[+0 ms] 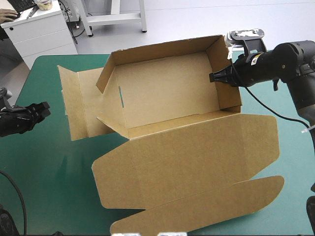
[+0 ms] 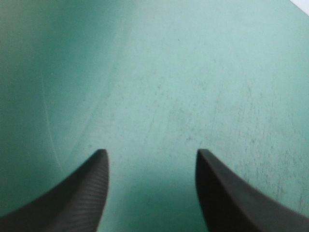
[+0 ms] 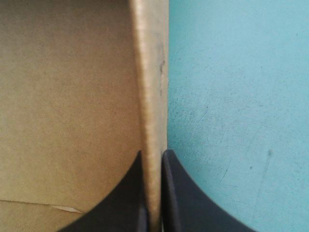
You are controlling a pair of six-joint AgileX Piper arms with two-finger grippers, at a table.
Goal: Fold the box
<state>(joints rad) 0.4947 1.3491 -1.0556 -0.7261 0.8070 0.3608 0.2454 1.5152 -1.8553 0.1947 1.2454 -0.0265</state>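
The brown box point(image 1: 167, 93) lies mid-table as a part-raised tray, back and right walls up, its left end flap point(image 1: 78, 101) spread flat and the big lid point(image 1: 192, 167) flat toward the near edge. My right gripper point(image 1: 215, 76) is at the right wall's upper rim, and in the right wrist view the right gripper point(image 3: 153, 157) is shut on that wall point(image 3: 152, 87), one finger inside the tray, one outside. My left gripper point(image 1: 44, 109) hovers off the box's left end; in its own view the left gripper point(image 2: 152, 159) stands open over bare cover.
The teal-green cover point(image 1: 54, 177) shows on the left and front left. The lid's curved tuck flap point(image 1: 197, 204) reaches nearly to the near table edge. A white cabinet point(image 1: 37, 29) stands beyond the table's far left corner.
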